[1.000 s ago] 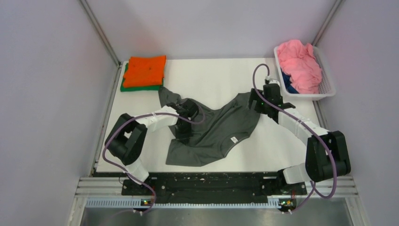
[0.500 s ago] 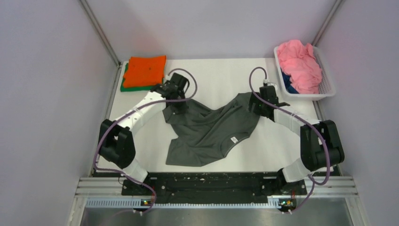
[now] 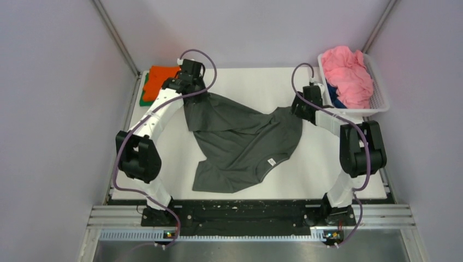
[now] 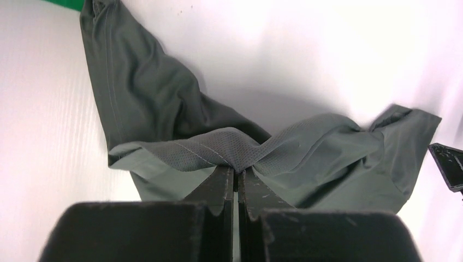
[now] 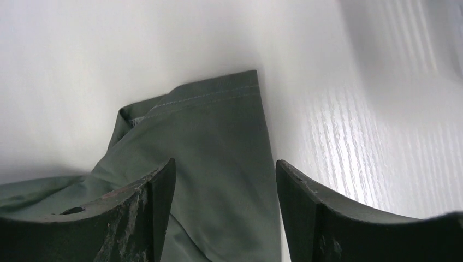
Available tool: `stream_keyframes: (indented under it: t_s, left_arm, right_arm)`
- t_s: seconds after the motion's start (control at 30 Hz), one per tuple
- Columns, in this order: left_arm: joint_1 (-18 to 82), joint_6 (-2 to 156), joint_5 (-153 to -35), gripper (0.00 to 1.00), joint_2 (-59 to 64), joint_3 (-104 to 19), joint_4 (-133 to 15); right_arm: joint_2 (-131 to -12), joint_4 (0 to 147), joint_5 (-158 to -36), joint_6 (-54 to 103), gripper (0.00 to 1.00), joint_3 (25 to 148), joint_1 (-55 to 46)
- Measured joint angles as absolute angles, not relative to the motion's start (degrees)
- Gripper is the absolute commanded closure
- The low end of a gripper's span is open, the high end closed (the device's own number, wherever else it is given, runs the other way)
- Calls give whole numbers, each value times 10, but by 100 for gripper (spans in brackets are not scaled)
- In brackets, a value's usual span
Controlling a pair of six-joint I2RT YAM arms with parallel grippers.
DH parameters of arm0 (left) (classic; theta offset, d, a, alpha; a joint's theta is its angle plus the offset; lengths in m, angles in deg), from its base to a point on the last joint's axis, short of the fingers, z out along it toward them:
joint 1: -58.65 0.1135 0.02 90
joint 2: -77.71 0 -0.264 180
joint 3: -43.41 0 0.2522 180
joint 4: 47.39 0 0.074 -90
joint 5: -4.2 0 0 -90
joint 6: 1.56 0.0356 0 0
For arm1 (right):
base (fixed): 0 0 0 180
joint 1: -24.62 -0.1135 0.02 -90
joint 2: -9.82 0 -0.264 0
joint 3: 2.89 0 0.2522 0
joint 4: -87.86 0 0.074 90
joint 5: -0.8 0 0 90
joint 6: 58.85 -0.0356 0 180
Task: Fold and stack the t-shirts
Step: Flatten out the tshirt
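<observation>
Pale lavender walls (image 3: pixel 54 109) around a white table (image 3: pixel 251 82) — metal rail (image 3: pixel 114 214) along its near edge

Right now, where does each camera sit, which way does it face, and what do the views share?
Top external: above and behind the bases, looking down on the table; left arm and right arm show, grey tee between them.
Left wrist: on that wrist, looking along the left gripper, shut on the tee's edge.
Right wrist: on that wrist, looking past the open right gripper at a sleeve.
Shared: all show the grey tee.
</observation>
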State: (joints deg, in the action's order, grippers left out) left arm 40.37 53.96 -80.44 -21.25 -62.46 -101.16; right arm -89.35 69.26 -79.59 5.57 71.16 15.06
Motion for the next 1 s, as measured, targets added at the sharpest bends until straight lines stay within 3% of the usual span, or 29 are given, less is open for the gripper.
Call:
stream_keyframes:
  t_s: [0.17, 0.27, 0.53, 0.8, 1.0]
  left_arm:
    - [414, 549, -809, 100, -242, -650, -1009]
    - [421, 555, -811, 100, -249, -655, -1007]
    - [431, 569, -813, 100, -251, -678, -1005]
    - [433, 585, -820, 100, -245, -696, -986]
    - [433, 600, -836, 100, -190, -695, -976]
  right_arm:
    - [-958, 693, -792, 58, 37, 749, 151]
    - [-987, 691, -784, 64, 48, 770, 151]
    - [-1006, 690, -792, 65, 100, 787, 151]
    - [-1010, 692, -802, 82, 100, 807, 151]
    - [-888, 705, -800, 131, 100, 806, 151]
